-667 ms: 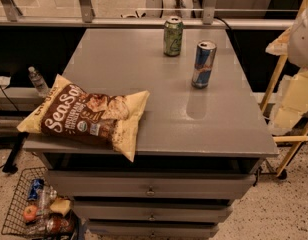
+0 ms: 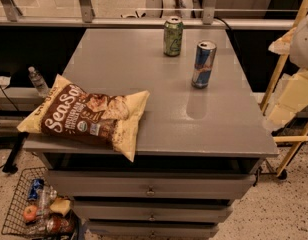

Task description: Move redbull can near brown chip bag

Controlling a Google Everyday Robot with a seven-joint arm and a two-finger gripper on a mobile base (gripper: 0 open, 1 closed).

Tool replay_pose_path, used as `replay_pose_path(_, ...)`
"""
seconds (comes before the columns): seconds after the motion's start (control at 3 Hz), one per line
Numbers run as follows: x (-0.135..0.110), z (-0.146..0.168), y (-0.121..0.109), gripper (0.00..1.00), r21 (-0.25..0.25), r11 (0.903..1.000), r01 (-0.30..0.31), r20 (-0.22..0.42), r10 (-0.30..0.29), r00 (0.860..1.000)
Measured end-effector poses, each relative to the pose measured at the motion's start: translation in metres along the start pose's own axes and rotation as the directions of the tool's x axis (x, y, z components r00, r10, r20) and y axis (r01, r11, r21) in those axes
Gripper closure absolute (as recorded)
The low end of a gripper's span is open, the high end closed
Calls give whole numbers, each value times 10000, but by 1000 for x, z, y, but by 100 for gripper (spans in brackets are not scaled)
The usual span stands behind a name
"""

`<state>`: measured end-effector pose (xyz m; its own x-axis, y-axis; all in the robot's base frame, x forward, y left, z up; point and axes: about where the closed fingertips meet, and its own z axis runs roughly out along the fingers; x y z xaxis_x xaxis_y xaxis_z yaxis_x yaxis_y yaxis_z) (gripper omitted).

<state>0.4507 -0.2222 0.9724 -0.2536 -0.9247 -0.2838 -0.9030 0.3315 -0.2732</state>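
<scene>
Tabletop [image 2: 119,69]: redbull can [image 2: 203,64] back-right; gripper [image 2: 290,101] beyond right edge.

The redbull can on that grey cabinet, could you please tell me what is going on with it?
Nothing is handling it at this moment. The redbull can stands upright toward the back right of the cabinet top, a little in front of a green can. The brown chip bag lies at the front left corner, hanging slightly over the edge. The end effector is open at the right edge of the view, so no grasp has begun, and the can is well apart from the bag.
</scene>
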Motion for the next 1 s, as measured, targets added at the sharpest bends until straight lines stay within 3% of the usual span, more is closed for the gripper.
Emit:
replay_pose_path(0.33, 20, 25, -36, 0, 392, 9825, -1819, 1729, 1727, 9697)
replay_pose_path(0.67, 18, 44, -96, 0, 964, 9439, -3159, 3414, 2668, 9012)
replay_pose_path(1.0, -6, 57, -144, 0, 1373, 9032, -4067, 4481, 3096, 8387)
